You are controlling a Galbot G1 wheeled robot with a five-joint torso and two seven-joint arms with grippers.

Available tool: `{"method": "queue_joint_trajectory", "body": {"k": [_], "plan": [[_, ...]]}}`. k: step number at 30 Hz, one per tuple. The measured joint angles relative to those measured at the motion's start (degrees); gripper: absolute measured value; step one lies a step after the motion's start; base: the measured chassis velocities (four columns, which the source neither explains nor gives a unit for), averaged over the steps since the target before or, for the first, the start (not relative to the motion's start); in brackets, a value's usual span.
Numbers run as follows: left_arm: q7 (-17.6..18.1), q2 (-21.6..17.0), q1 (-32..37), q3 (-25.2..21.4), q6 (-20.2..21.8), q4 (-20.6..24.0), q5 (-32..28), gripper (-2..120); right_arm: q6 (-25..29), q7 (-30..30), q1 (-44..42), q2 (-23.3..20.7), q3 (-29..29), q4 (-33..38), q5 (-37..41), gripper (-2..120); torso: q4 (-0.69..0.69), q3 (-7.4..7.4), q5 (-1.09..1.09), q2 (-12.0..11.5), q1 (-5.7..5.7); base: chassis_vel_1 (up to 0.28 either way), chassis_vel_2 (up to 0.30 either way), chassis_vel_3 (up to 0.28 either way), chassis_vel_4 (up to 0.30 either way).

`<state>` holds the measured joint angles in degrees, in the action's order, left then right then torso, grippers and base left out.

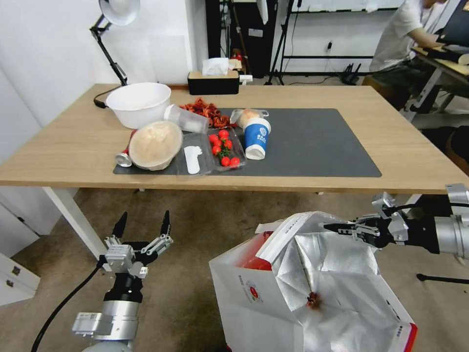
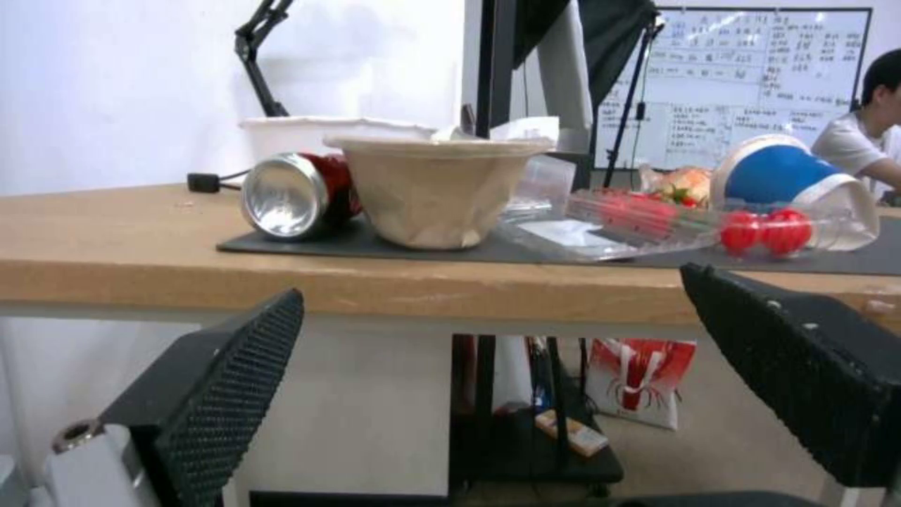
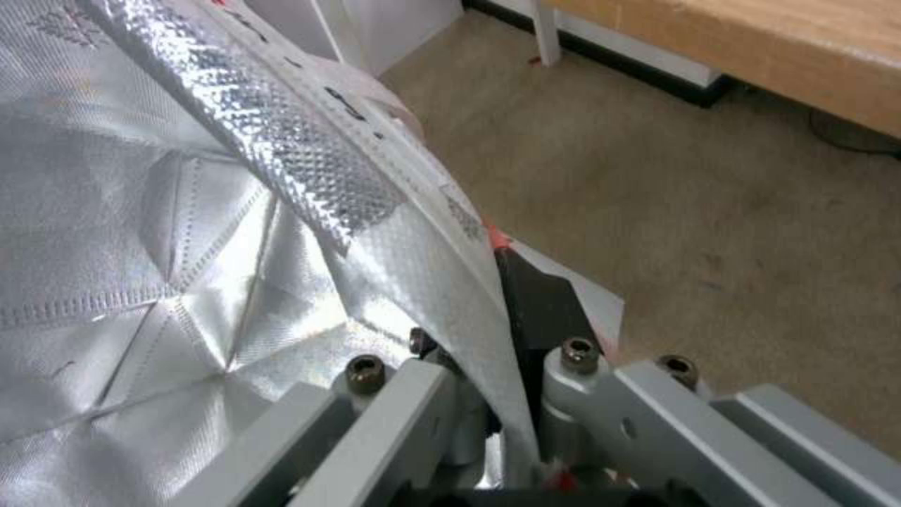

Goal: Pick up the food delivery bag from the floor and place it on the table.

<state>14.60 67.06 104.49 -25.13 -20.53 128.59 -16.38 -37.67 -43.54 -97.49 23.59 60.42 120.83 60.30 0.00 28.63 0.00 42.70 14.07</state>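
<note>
Bag first: your right gripper [image 1: 337,227] is clamped on the upper rim of the food delivery bag [image 1: 303,288], its fingers pinching the foil-lined edge, as the right wrist view confirms at close range. The bag hangs open-mouthed in front of you, low, below the level of the worktop [image 1: 391,146] and on the near side of its front edge. That is the relation your move turns on: the worktop lies ahead of and above the bag, so you have to raise it clear of the edge before carrying it forward. The bare right half of the dark grey mat [image 1: 317,142] looks to me the roomiest landing spot. Your left gripper [image 1: 142,228] hangs idle beside the bag, fingers spread apart, holding nothing.
</note>
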Motion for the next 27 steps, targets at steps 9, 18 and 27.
{"method": "queue_joint_trajectory", "body": {"k": [9, 18, 27], "plan": [[0.04, -0.13, 0.3, 0.02, -0.36, 0.23, 0.22, 100, 0.09, -0.1, -0.3, 0.8, 0.1, 0.54, -0.72, 0, 0.0, 1.49, 0.0, 2.64, 1.15, 0.0, 0.0, 0.0, 0.0], [0.06, -0.04, 0.52, 0.24, -0.36, 0.76, 0.34, 100, 0.27, -0.12, -0.27, 0.79, 0.05, 0.56, -0.92, 0, 0.0, 2.94, 0.0, 5.1, 2.17, 0.0, 0.0, 0.0, 0.0], [0.07, 0.16, 0.65, 0.42, -0.36, 0.95, 0.47, 100, 0.52, -0.39, -0.28, 0.69, 0.03, 0.48, -1.18, 0, 0.0, 4.2, 0.0, 7.34, 3.16, 0.0, 0.0, 0.0, 0.0]]}}
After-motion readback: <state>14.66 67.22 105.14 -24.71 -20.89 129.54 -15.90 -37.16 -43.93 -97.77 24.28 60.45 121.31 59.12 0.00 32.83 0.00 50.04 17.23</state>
